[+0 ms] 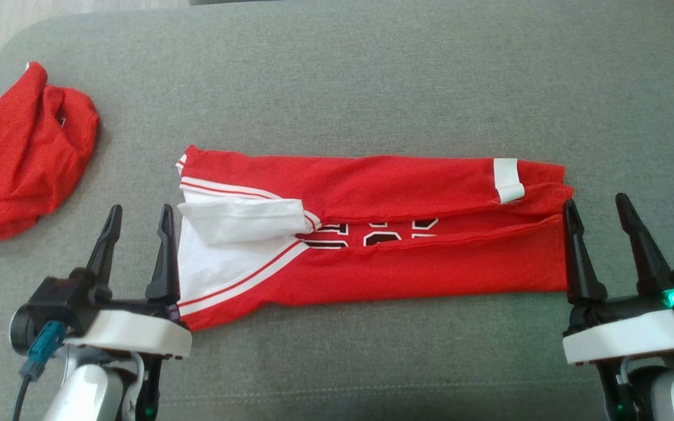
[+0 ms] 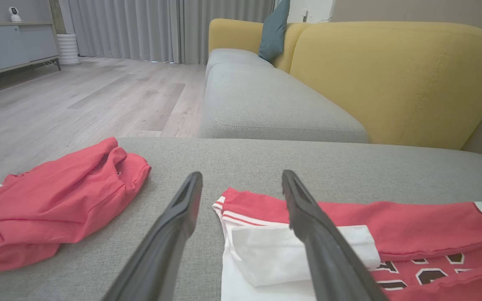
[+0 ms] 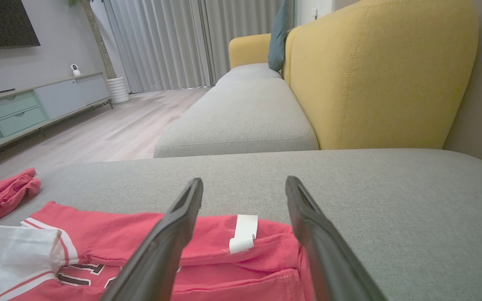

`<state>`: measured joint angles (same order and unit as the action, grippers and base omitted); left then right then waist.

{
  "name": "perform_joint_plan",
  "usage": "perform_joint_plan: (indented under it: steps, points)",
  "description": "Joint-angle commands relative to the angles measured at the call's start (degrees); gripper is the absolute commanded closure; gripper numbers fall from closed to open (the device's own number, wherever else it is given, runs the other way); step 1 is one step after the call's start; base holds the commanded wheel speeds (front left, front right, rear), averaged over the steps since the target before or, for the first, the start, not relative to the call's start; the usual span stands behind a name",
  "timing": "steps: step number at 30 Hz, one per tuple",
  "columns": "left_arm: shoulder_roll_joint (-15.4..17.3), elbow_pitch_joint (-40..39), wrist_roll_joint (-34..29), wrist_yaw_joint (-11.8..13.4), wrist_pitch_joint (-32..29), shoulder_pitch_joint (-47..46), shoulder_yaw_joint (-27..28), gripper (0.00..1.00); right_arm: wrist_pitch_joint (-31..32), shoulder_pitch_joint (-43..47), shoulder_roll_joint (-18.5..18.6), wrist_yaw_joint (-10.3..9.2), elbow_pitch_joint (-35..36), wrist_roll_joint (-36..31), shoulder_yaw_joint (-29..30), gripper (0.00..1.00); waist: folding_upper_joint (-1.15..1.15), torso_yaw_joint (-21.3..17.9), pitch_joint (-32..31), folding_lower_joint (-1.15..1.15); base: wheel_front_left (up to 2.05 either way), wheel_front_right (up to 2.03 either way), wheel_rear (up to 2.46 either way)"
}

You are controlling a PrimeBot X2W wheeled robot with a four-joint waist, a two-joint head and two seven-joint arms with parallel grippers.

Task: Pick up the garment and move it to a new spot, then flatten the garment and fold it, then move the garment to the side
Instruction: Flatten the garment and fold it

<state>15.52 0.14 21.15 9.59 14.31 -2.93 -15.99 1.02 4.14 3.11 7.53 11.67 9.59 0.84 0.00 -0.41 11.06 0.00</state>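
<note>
A red and white jersey [image 1: 384, 228] lies on the grey cushion as a long band, both long edges folded toward the middle, with black numerals peeking through the gap. Its white sleeve end [image 2: 266, 255] is at the left, its hem with a white tag [image 3: 244, 232] at the right. My left gripper [image 1: 138, 219] hovers open at the jersey's left end, one finger over the white part [image 2: 241, 184]. At the right end my right gripper [image 1: 597, 210] is open too, fingers straddling the hem corner [image 3: 244, 188]. Neither holds cloth.
A second red garment [image 1: 18, 155] lies crumpled at the cushion's far left [image 2: 52, 205]. The grey cushion [image 1: 372, 76] stretches bare behind the jersey. Beyond it stand a yellow sofa back [image 3: 375, 75] and wooden floor [image 2: 78, 96].
</note>
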Motion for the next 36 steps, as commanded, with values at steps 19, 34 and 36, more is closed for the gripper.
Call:
perform_joint_plan:
  steps: [19, 34, 36]
  points:
    - [0.7, -1.9, -1.1, -1.8, 0.7, -7.9, 0.9, 0.00, 5.4, -17.6, 5.5, -0.04, -17.0, 4.1, 3.4, 0.00, 0.00, 1.8, 8.9, 0.00, 0.00, 0.00, 0.00]
    - [-1.0, -1.1, -2.7, -3.2, 0.7, -9.5, 1.8, 0.00, 15.4, -14.1, 2.0, -0.04, -21.4, 7.0, 4.4, 0.00, 0.00, 2.3, 10.5, 0.00, 0.00, 0.00, 0.00]
    - [-1.0, -1.1, -2.8, -3.4, 0.7, -9.4, 2.1, 0.00, 16.0, -13.1, 1.5, -0.04, -20.8, 7.6, 4.5, 0.00, 0.00, 2.2, 10.6, 0.00, 0.00, 0.00, 0.00]
